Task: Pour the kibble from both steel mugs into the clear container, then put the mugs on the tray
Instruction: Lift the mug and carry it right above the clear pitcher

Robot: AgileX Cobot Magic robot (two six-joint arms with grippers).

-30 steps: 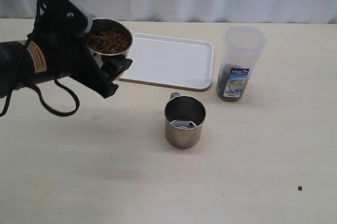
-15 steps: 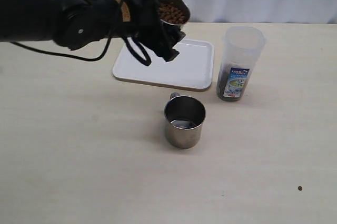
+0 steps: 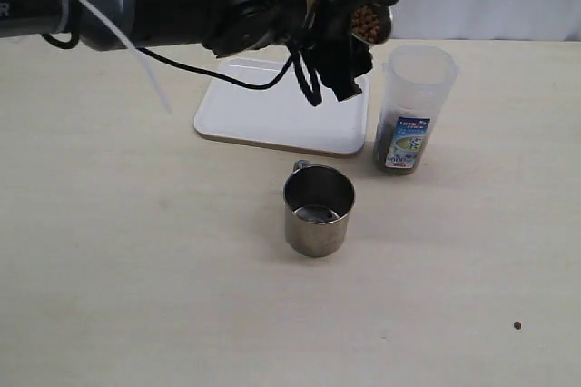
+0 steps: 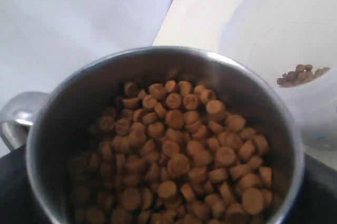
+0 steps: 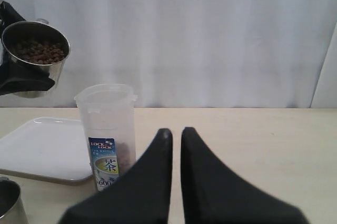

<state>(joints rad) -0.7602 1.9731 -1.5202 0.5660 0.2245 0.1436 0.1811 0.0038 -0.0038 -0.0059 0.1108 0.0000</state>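
In the exterior view we judge the task roughly half done. The empty mug (image 3: 318, 210) stands upright on the bench (image 3: 136, 269) in front of the tray (image 3: 272, 114). A shallow layer of kibble (image 3: 397, 158) lies in the bottom of the clear container (image 3: 413, 105). Neither mug is on the tray. The left gripper (image 3: 349, 46) reaches across from the left and holds the full mug (image 3: 368, 22) raised over the tray's right end, just beside the container's rim. Nothing is falling from it, so the second pour and both placements are left. A stray pellet (image 3: 517, 324) lies well apart on the bench.

In the left wrist view we look straight down into the full mug (image 4: 63, 103), heaped with pellets. The container (image 4: 295, 50) is just beyond its lip, not yet under it. The jaws stand wide around the mug, clamping it.

In the right wrist view the right gripper (image 5: 176, 134) is held high over the bench, its jaws pressed together on nothing, pointing toward the container (image 5: 108, 129), with the raised mug (image 5: 34, 56) above the tray (image 5: 42, 148).
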